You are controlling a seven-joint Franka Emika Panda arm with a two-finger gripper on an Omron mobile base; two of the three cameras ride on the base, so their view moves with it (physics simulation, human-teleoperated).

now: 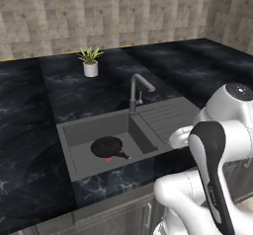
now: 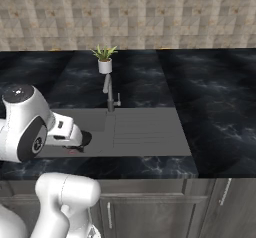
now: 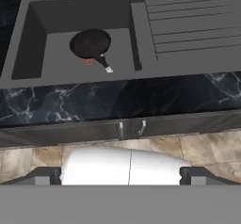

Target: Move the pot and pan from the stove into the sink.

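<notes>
Lying flat on the smooth grey floor of the sink [image 1: 74, 130], the pan [image 1: 106, 146] is a shallow, round, matte black disc with a low rim; its straight dark handle points toward the front wall of the basin, and the hand view shows the handle ending in a pale silvery tip. A small reddish spot sits on the basin floor just beside the pan, near the root of the handle. The sink is a rectangular metal basin with a ribbed draining board on its right, set into a glossy black counter [image 1: 29, 130] veined with pale marbling. An arched grey faucet [image 1: 138, 88] stands at the back rim, and behind it a small spiky green plant [image 1: 90, 61] grows in a white cylindrical pot. The back wall is rough beige stone tile.

The left base view looks obliquely down into the basin, while in the right base view the white arm covers most of the pan, leaving a dark sliver. The hand view adds the grey cabinet doors with slim metal handles below the counter and tan floor tiles. The gripper's fingers are spread.
</notes>
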